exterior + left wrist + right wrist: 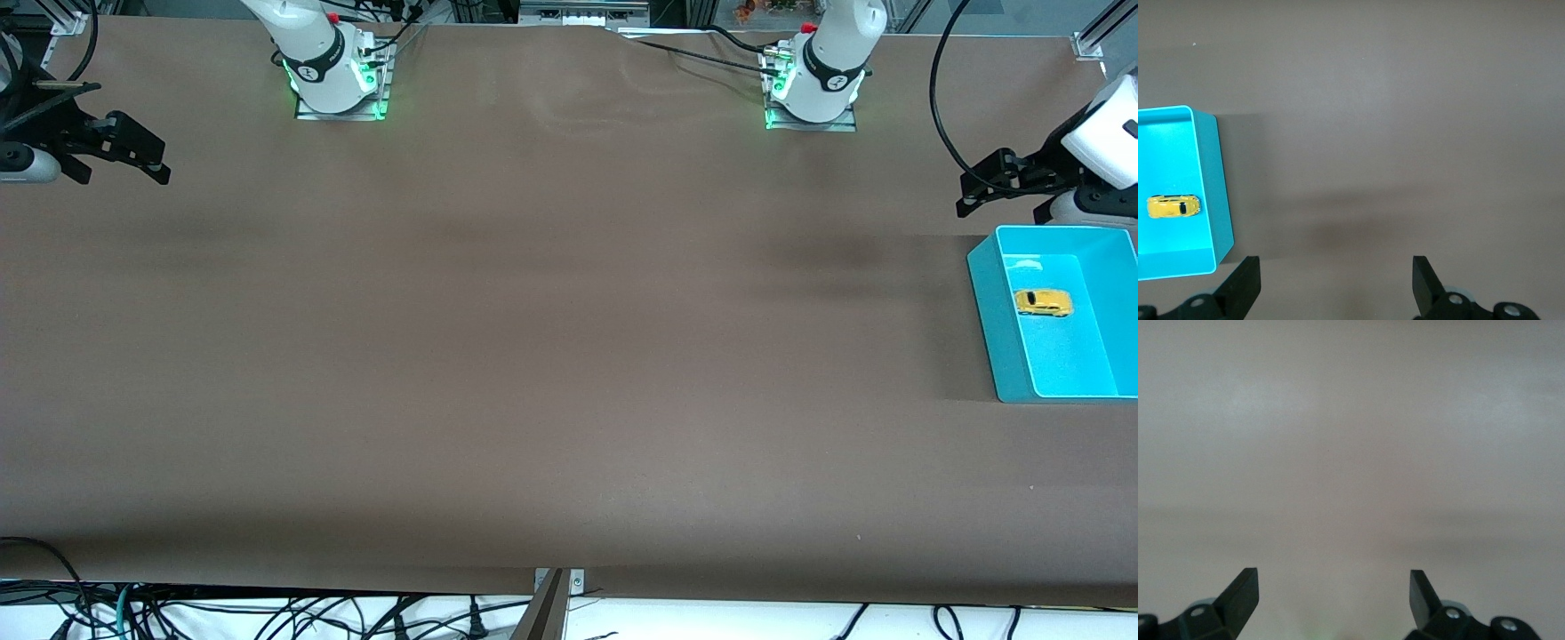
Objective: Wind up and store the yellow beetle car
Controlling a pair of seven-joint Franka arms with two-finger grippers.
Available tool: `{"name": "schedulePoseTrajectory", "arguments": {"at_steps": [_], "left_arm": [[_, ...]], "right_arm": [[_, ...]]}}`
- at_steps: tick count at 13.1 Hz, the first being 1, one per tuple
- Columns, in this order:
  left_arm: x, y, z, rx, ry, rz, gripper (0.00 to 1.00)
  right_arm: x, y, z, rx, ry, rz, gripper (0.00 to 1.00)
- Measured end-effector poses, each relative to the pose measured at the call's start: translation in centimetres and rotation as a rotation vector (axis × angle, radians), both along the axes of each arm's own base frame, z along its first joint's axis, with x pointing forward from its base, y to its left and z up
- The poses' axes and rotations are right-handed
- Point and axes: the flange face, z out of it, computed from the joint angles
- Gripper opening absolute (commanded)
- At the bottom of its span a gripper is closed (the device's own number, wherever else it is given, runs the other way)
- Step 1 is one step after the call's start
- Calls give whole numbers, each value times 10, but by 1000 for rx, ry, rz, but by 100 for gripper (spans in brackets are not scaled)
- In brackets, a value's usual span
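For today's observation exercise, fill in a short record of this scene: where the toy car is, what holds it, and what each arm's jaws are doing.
car: yellow beetle car lies inside the bin, on its floor
container: turquoise bin on the brown table, at the left arm's end
left gripper: jaws open, empty, in the air beside the bin
right gripper: jaws open, empty, waiting at the right arm's end

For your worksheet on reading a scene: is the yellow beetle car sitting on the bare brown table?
No. The yellow beetle car lies inside the turquoise bin at the left arm's end of the table, untouched by either gripper.
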Motion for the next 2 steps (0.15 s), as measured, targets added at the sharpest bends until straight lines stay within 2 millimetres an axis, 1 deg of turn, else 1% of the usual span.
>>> {"name": "schedulePoseTrajectory", "arguments": {"at_steps": [2], "left_arm": [[5,3,-5,0,12,7,100]], "right_arm": [[0,0,0,0,0,0,100]]}}
